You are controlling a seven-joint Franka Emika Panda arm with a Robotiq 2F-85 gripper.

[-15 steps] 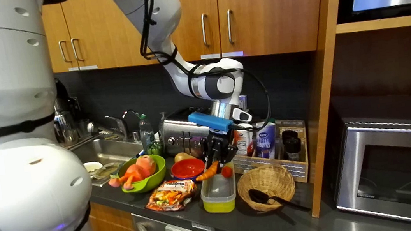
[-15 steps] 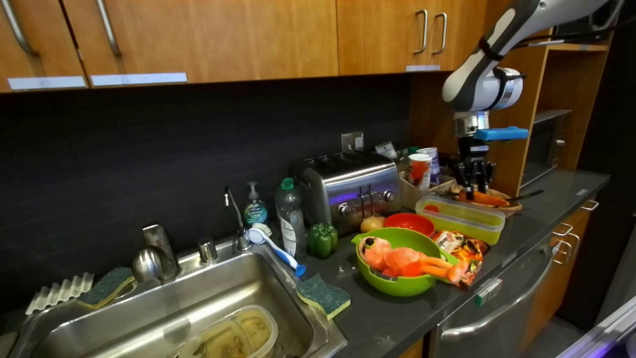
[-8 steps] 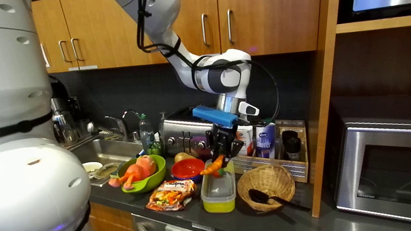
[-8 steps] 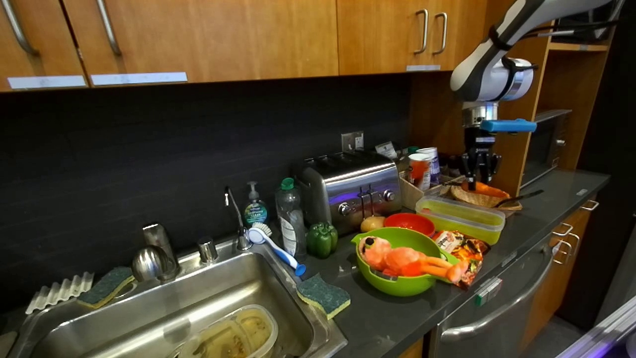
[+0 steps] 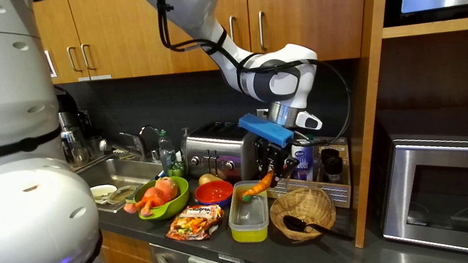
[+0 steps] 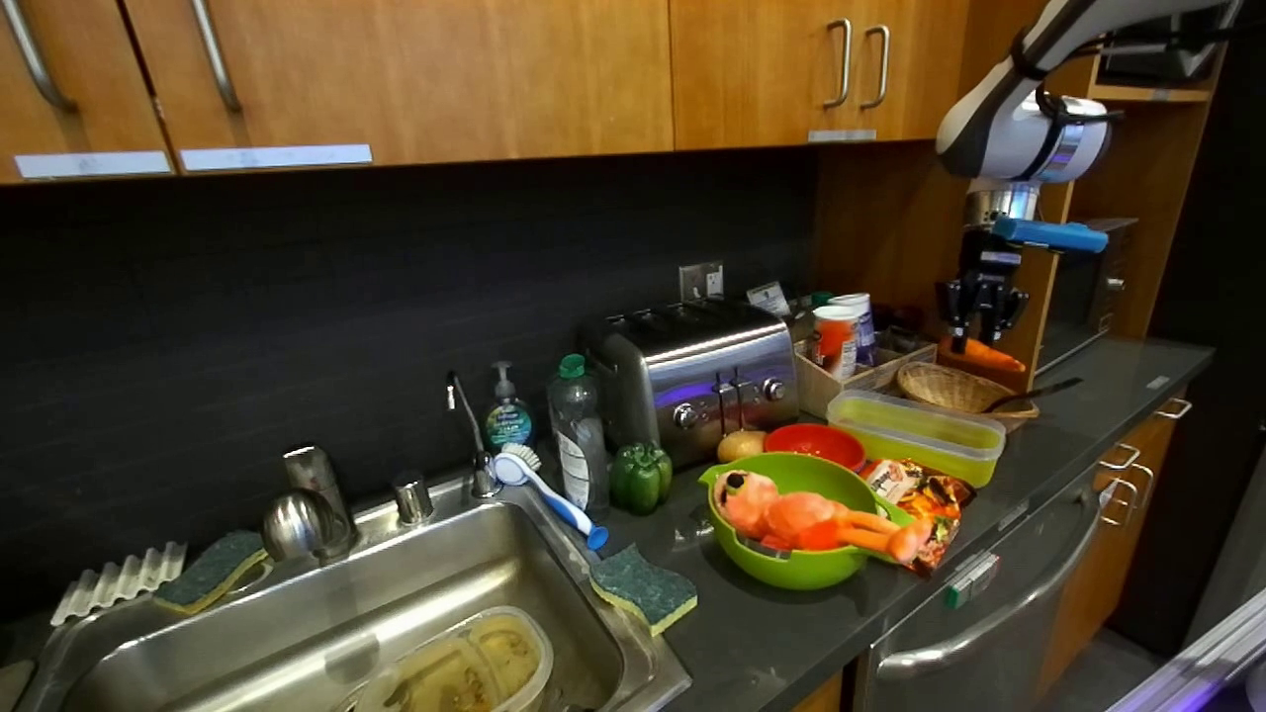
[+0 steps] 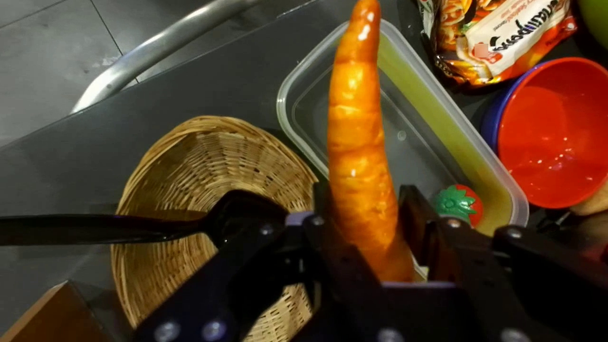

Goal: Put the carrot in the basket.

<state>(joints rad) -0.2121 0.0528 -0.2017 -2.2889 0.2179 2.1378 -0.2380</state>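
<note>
The slim orange carrot [image 7: 356, 137] is held between the fingers of my gripper [image 7: 365, 197], which is shut on its thick end. Its thin end points away from the gripper. In an exterior view the carrot [image 5: 261, 186] hangs in the air over the far part of the plastic container, with the gripper [image 5: 272, 178] at its right end. It also shows in an exterior view [image 6: 994, 358] above the basket's far rim. The tan wicker basket [image 5: 314, 200] stands to the right of the gripper and lower. In the wrist view the basket [image 7: 190, 147] lies left of the carrot, partly hidden by the gripper.
A black spoon [image 7: 118, 229] rests in the basket with its handle over the rim. The yellow-green container [image 5: 251, 235] stands beside it, holding a small red item with a green top [image 7: 457, 203]. A red bowl [image 5: 214, 191], snack bag [image 5: 196, 221] and wooden organizer [image 5: 340, 196] are near.
My gripper has moved right and up in both exterior views, carrying the carrot from over the container toward the basket's side. The basket and the container have not moved.
</note>
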